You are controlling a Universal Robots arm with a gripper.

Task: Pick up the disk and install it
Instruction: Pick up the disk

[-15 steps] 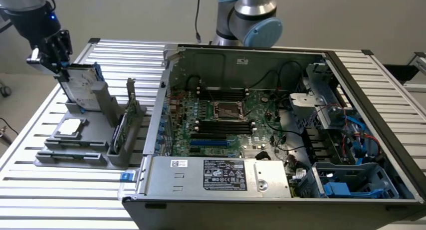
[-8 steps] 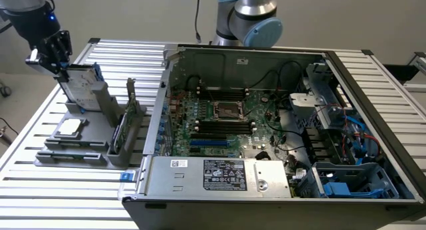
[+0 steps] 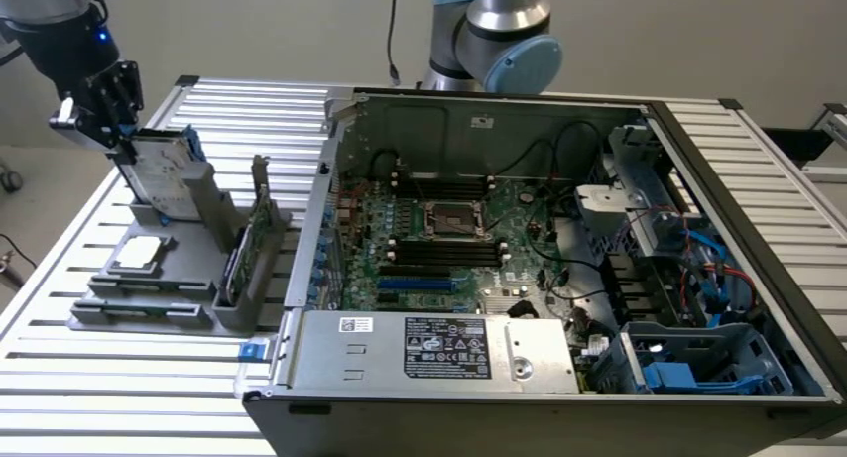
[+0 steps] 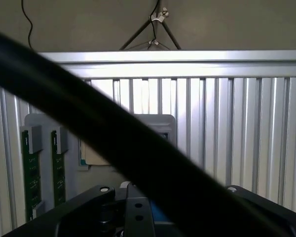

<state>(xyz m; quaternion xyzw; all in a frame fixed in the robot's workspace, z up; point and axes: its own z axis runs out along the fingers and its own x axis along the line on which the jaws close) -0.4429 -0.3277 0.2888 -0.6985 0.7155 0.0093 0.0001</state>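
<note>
Tool point(image 3: 117, 142): you find it at the disk's point(image 3: 166, 171) upper end | disk: on edge in grey stand point(image 3: 198, 224), long axis pointing up to tool | grip: unclear to you

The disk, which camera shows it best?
The exterior view: the disk stands upright in the grey holder at the exterior view's left, the pincer at its top edge. In the wrist view a blue sliver beside a black cable may be its rail.
</note>
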